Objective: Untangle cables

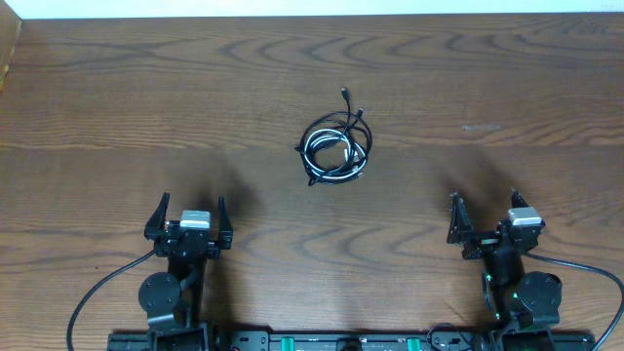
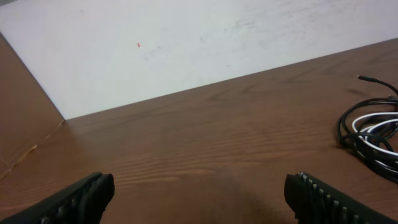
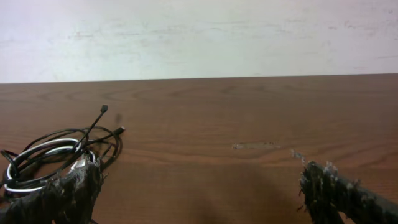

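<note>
Thin black & white cords w/ small plug ends, coiled together in one bundle, are seen lying on the brown wood-grain tabletop, ahead of & between both claws, well apart from each. The left claw & right claw are spread wide; nothing is gripped.

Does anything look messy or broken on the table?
Yes. The cables sit mid-table in a tangled coil, black cords looped together with a white one. The fingers of the right gripper look fuzzy and ragged, and a pale scuff marks the table.
</note>
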